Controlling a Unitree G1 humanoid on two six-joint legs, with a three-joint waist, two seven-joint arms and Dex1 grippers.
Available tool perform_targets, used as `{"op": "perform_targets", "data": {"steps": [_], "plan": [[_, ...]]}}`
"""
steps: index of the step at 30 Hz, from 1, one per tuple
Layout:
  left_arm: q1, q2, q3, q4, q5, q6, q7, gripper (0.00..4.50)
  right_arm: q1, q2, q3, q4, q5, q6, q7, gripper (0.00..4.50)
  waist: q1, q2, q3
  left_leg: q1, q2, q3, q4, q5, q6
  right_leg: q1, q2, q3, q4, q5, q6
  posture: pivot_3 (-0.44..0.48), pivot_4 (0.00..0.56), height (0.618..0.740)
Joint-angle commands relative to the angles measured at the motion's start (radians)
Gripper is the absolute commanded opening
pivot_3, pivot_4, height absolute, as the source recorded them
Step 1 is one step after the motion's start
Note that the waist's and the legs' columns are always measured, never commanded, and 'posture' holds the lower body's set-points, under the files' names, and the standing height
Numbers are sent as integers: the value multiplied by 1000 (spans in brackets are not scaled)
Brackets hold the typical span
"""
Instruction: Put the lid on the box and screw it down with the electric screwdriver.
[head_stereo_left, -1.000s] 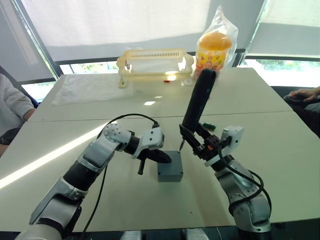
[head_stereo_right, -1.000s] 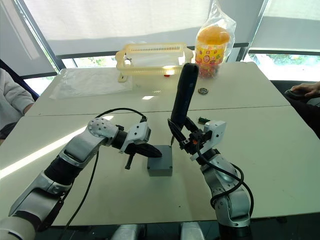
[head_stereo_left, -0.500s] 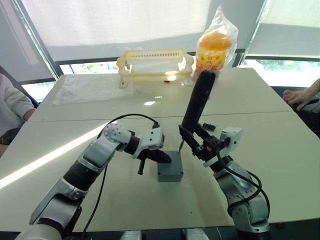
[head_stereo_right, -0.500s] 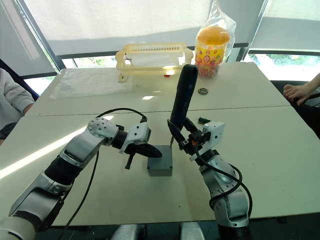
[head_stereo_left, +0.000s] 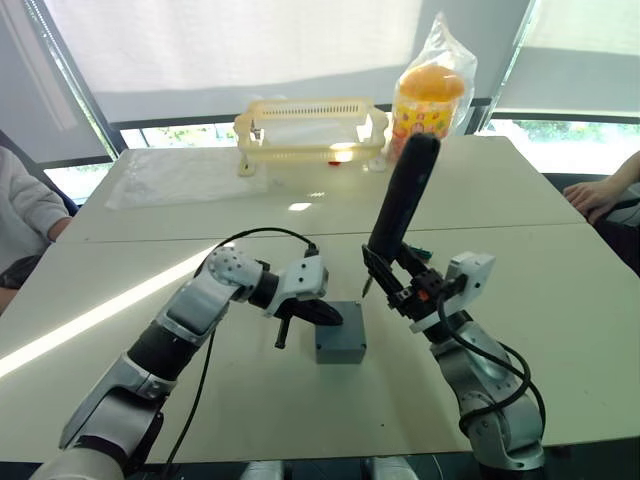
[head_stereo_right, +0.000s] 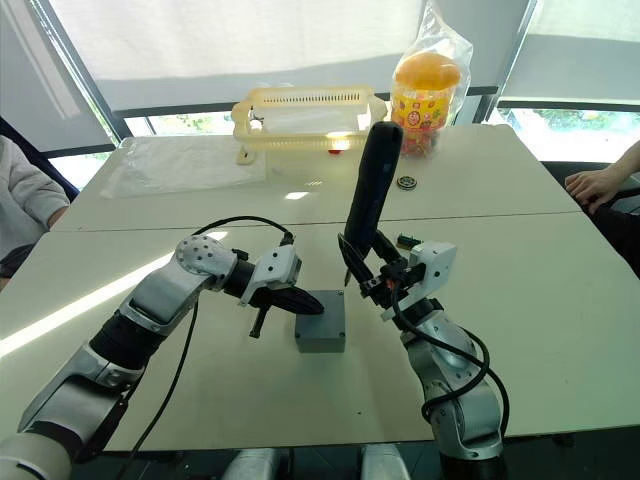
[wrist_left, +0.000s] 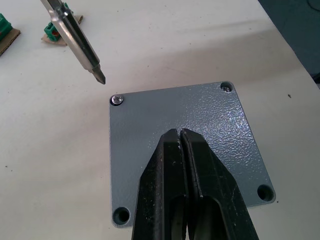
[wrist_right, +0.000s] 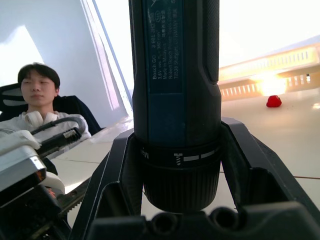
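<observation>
While closed left gripper (wrist_left: 181, 145) presses textured grey lid (wrist_left: 210, 120), right gripper (head_stereo_right: 372, 272) clamps black electric screwdriver (head_stereo_right: 372, 190)

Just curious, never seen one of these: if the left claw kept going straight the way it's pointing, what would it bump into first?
Likely the lid on the box. The left claw, fingers shut, points down at its middle; whether it already touches, I can't tell.

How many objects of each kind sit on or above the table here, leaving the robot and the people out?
Blue-grey box with lid on: 1
Electric screwdriver: 1
Yellow basket: 1
Bagged snack jar: 1
Clear plastic sheet: 1
Green connector blocks: 2
Small ring: 1
Small red item: 1
Total: 9
</observation>
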Motion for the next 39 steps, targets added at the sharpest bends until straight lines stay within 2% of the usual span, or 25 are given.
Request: {"op": "perform_targets", "data": {"steps": [1,20,39], "plan": [[-3,8,-20,19,29,0,-3,0,0,1,15,-64,14,-21,-1,1769,0,0,0,0,0,0,0,0,0,0,0,0,0,0,0,0,150,740],[3,12,-18,11,28,7,0,0,0,-6,29,18,-20,-80,13,1769,0,0,0,0,0,0,0,0,0,1,0,0,0,0,0,0,150,740],[1,16,-21,20,32,0,-5,0,-22,-3,25,6,4,-70,-4,1769,0,0,0,0,0,0,0,0,0,1,0,0,0,0,0,0,150,740]]}}
